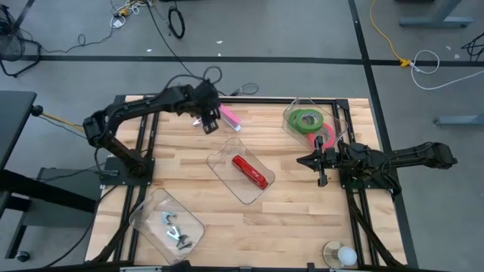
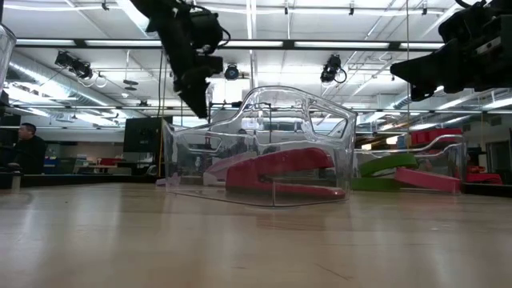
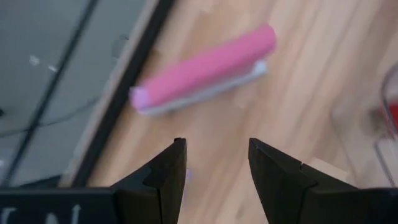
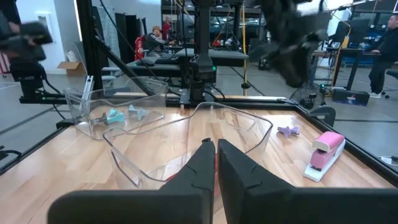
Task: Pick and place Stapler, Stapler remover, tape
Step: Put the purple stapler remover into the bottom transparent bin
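High view shows the left gripper up near the top edge of the wooden table, a bit left of centre in the frame, hanging right beside a pink stapler that lies flat on the wood. From the left wrist view you can see its fingers spread apart with nothing between them, and the pink stapler sits just past the tips, not touched. In the middle of the frame there's a clear plastic tray with a red stapler lying in it. Lower left of the frame, another clear tray holds a couple of small light blue staple removers. Upper right, a third clear tray has the tape in it: two green rings, with a red-pink ring right next to them toward the right arm. The right gripper is at the right side of the frame, just below that tape tray, fingers pressed together and holding nothing. There's also a tiny purple thing on the wood near the pink stapler in the right wrist view, too small to tell what it is.
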